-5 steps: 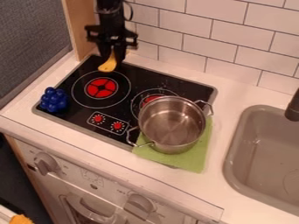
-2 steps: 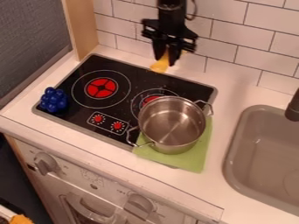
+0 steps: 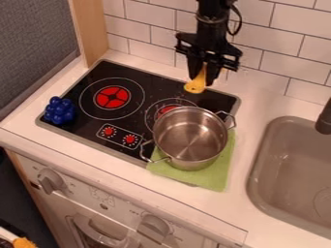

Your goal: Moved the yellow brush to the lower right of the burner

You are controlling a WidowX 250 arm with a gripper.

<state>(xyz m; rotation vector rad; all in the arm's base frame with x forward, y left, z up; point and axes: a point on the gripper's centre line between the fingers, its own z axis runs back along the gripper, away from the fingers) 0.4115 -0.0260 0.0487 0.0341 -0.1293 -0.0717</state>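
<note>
My gripper (image 3: 203,80) hangs over the back edge of the stove, behind the metal pot, shut on the yellow brush (image 3: 196,85). The brush points downward, its rounded end lowest and its upper part hidden between the fingers. Two red-centred burners mark the black cooktop: the left burner (image 3: 112,97) is uncovered, and the right burner (image 3: 169,109) is partly hidden by the pot.
The metal pot (image 3: 190,137) stands on the cooktop's right front part and a green cloth (image 3: 223,166). Blue grapes (image 3: 59,110) lie at the cooktop's left corner. A grey sink (image 3: 261,160) and dark faucet (image 3: 324,118) are at the right; a tiled wall rises behind.
Holding the yellow brush, my gripper has moved right from behind the left burner to behind the pot, most recently also a little lower in the view. The pot and grapes have stayed put.
</note>
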